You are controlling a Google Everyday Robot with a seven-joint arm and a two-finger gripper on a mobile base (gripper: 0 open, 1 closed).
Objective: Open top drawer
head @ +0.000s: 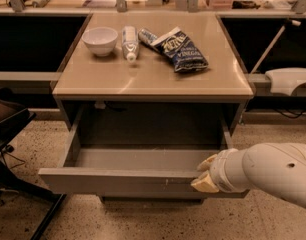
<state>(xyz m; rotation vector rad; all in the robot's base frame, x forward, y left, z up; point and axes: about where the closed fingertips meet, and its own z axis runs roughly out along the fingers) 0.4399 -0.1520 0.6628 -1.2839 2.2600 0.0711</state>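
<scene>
Beige-topped cabinet (pixel 153 79) at centre of view, speckled floor (pixel 143 219) beneath. On the top, toward the back: white bowl (pixel 100 39) at left, a white tube (pixel 129 42) lying just beside it with its cap end toward the front, then a dark blue snack bag (pixel 180 49) lying flat and angled, with a smaller packet (pixel 147 35) poking out from under its far left corner. None of these overhang the front edge. Left of the cabinet, a dark chair (pixel 10 124) with its legs splayed on the floor near the drawer's left corner, apart from it. Right of the cabinet, a white moulded object (pixel 290 79) at counter height, well apart from the arm. The top drawer (pixel 118 180) stands pulled out from the cabinet body, grey interior open to view and bare, front panel nearest the camera with small pale scratches right of centre. Nothing lies between the drawer front and the camera except the arm itself. White arm (pixel 273 171) enters from the lower right, forearm roughly level and pointing left, its thick cuff hiding the drawer's right front corner. Gripper (pixel 205 173) sits at the right end of the front panel, one tan finger (pixel 208 161) over the inside of the top rim, the other on the outer face, so the jaws are closed onto the panel edge.
</scene>
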